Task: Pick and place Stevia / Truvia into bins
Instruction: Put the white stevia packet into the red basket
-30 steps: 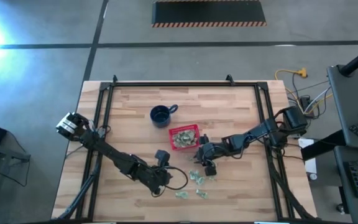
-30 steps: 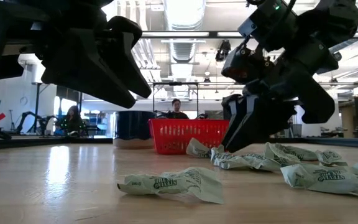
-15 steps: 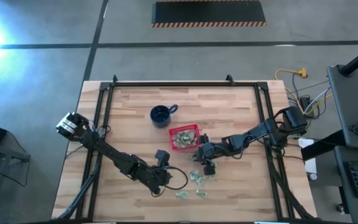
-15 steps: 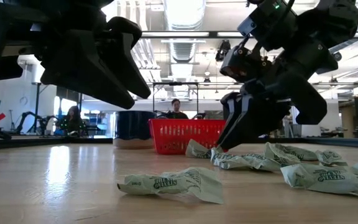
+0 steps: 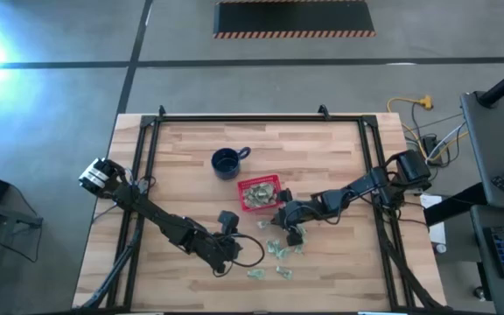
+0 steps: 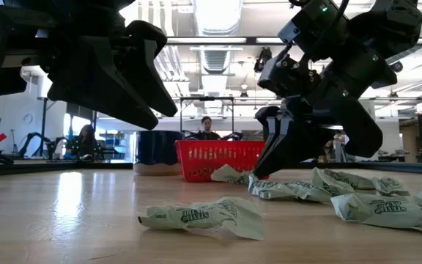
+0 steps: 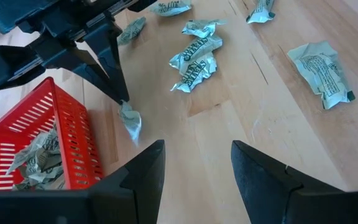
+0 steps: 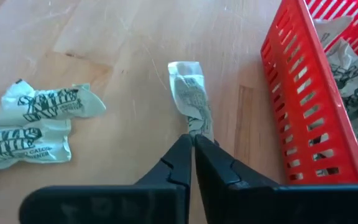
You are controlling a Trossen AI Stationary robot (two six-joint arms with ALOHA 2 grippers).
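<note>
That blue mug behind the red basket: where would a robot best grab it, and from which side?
Probably by the rim, from straight above. The mug stands upright with its mouth open, so one jaw could go inside and one outside the wall. Its handle sticks out on the side facing the right arm; gripping the wall away from it seems safest.

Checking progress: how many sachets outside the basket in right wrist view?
3: one sachet in the right gripper beside the red basket, two side by side; more out of frame.
</note>
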